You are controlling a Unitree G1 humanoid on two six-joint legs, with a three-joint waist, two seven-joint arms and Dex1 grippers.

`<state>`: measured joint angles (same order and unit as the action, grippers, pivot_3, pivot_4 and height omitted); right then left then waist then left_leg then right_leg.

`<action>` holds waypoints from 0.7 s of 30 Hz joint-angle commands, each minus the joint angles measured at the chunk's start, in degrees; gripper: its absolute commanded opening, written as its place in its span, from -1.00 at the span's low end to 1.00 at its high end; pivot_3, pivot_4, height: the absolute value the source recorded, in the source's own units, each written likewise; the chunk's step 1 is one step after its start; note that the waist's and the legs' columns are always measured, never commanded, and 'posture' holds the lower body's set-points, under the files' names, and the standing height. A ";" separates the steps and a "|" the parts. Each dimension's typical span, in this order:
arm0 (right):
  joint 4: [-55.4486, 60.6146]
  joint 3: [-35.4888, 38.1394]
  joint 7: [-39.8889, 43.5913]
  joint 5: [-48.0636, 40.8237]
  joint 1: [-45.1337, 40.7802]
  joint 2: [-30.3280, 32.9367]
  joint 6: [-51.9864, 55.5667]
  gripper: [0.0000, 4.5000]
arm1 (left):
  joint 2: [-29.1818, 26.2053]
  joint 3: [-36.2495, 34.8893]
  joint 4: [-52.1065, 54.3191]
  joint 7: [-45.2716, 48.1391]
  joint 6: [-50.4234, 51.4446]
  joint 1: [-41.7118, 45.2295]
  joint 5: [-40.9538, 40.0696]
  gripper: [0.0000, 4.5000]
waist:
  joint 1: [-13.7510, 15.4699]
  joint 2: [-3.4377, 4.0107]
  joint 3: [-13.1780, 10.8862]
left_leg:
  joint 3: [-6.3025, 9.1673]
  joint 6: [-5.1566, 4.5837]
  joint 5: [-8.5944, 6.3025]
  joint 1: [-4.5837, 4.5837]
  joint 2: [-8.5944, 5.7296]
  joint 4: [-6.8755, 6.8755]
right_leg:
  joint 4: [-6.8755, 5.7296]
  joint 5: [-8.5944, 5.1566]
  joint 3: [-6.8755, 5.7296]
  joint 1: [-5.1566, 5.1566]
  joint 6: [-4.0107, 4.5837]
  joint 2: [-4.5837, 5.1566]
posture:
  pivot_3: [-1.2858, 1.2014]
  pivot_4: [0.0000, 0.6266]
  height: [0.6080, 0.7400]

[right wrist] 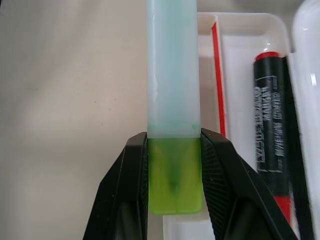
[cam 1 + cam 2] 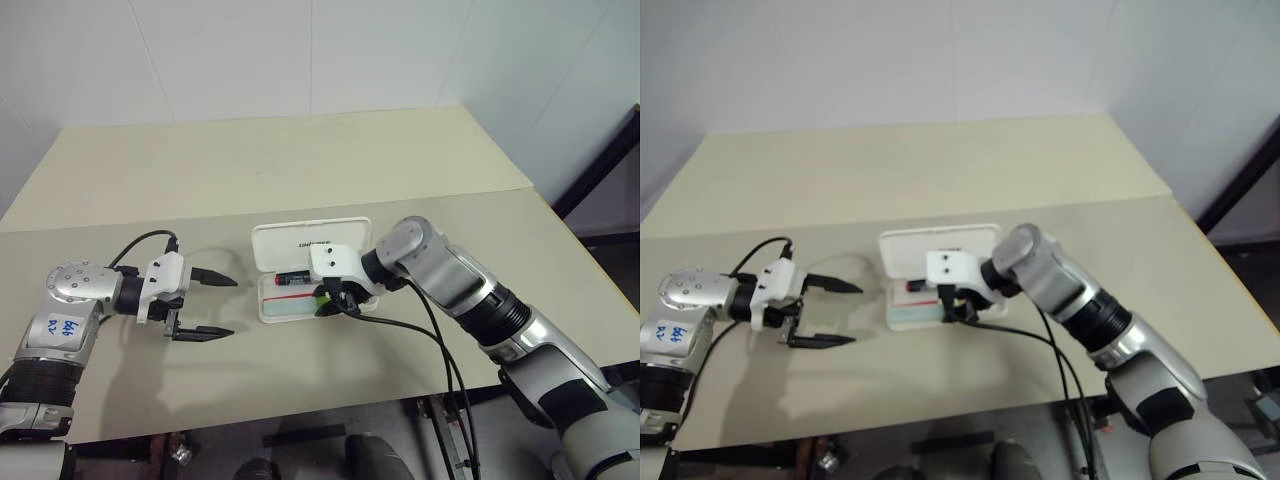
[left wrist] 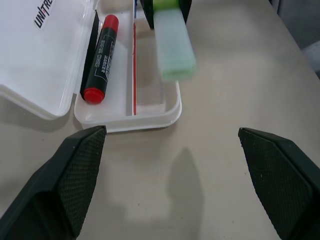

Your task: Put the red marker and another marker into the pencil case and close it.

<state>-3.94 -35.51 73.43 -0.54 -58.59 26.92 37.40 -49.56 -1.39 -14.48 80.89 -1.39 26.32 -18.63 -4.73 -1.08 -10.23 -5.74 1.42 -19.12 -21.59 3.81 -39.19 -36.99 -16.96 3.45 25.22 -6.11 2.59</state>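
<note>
The white pencil case (image 2: pixel 310 243) lies open in the middle of the table, its lid folded back. The red marker (image 3: pixel 101 60) rests in the tray along the hinge side, black barrel with red ends. My right gripper (image 2: pixel 335 298) is shut on the lime cap of the other marker, the pale green one (image 1: pixel 172 75), and holds it slanting down over the tray's front part, past a thin red stripe (image 3: pixel 134 65). Whether it touches the tray I cannot tell. My left gripper (image 2: pixel 232 307) stands open just left of the case, holding nothing.
The beige table (image 2: pixel 300 160) has a seam across it behind the case, and its front edge runs close below both arms. Black cables hang from the right wrist (image 2: pixel 440 350) over that edge. A dark gap lies past the table's right side.
</note>
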 commanded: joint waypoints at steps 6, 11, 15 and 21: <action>-3.22 1.29 -0.88 1.78 -3.33 -1.95 -1.67 -0.52 | -0.74 -1.27 1.46 0.04 0.54 -0.79 -0.63 1.00 | -0.05 -0.01 0.00 | 0.00 0.01 0.00 -0.01 0.00 0.00 | -0.01 0.00 0.00 0.02 0.00 0.00 | 0.03 -0.52 1.00; -3.95 0.78 0.11 2.73 -3.27 -1.41 -3.10 -0.52 | -0.73 -1.39 1.84 -0.14 0.81 -0.85 -0.67 1.00 | -0.05 -0.01 0.01 | 0.00 0.01 0.00 -0.02 0.00 0.00 | 0.00 0.00 0.00 0.02 0.00 0.00 | 0.03 -0.52 1.00; -5.10 0.74 0.47 3.63 -3.25 -1.19 -4.31 -0.52 | -0.81 -1.58 2.47 -0.33 1.10 -1.10 -0.78 1.00 | -0.07 -0.01 0.01 | 0.00 0.01 0.00 -0.02 0.00 0.00 | 0.00 0.00 0.00 0.02 0.00 0.00 | 0.03 -0.52 1.00; -4.99 0.50 2.01 4.03 -3.19 -1.43 -4.60 0.09 | -0.94 -1.86 2.81 -0.55 1.35 -1.33 -0.83 1.00 | -0.07 -0.01 0.01 | 0.00 0.01 0.00 -0.02 0.00 0.00 | 0.00 0.00 0.00 0.02 0.00 0.00 | 0.03 -0.52 1.00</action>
<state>-9.80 -35.52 74.53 3.39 -60.54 25.42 33.63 -49.60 -1.48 -13.64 80.66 -0.04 25.30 -18.67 -4.80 -1.09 -10.23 -5.73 1.43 -19.12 -21.61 3.81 -39.19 -37.00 -16.96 3.45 25.24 -6.11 2.59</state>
